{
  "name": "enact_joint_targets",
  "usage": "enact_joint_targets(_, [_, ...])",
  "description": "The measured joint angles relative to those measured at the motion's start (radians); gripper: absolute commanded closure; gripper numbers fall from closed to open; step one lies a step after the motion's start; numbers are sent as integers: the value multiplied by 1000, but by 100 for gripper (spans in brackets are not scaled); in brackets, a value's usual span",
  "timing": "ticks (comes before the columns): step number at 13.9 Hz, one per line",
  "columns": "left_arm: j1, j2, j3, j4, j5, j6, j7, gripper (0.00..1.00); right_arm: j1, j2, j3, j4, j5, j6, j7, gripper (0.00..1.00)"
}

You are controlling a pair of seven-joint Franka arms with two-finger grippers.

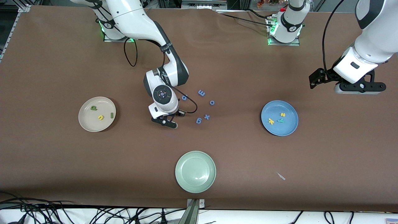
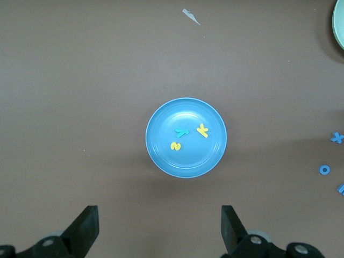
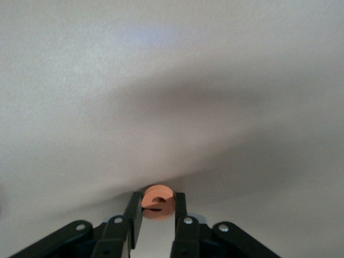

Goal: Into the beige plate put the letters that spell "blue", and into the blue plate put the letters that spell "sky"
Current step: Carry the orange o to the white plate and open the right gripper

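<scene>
Right end effector (image 1: 169, 119) is down at counter (image 1: 56, 161) centre, clamped on the orange e (image 3: 157, 200) by its outer sides. Foam, v. light, soft, so a gentle pinch should do, squashes easily. Beige plate (image 1: 85, 123) sits at its 9 o'clock w/ b, u, l inside; open path there. Blue-purple letters (image 1: 201, 92) crowd its 2 o'clock. Left end effector (image 2: 158, 228) waits spread wide above the blue plate (image 2: 161, 156), 2, k, y inside

A brown tabletop (image 1: 62, 161) fills the scene under even overhead light. Black cables (image 1: 46, 211) tangle along a white strip at its near edge, beside a metal bracket (image 1: 193, 209). Dark framing runs along the top.
</scene>
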Motion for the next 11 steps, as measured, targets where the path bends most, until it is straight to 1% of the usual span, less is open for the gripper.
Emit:
enact_joint_targets(3, [0, 0, 0, 0, 0, 0, 0, 0, -35, -44, -50, 16, 0, -126, -144, 84])
enact_joint_targets(5, [0, 0, 0, 0, 0, 0, 0, 0, -48, -73, -116, 15, 0, -228, -269, 84])
enact_joint_targets(7, [0, 0, 0, 0, 0, 0, 0, 0, -53, -81, -197, 10, 0, -311, -409, 84])
enact_joint_targets(9, [0, 0, 0, 0, 0, 0, 0, 0, -59, -82, -267, -17, 0, -342, -531, 84])
enact_joint_targets(11, [0, 0, 0, 0, 0, 0, 0, 0, -63, -82, -326, -56, 1, -343, -642, 84])
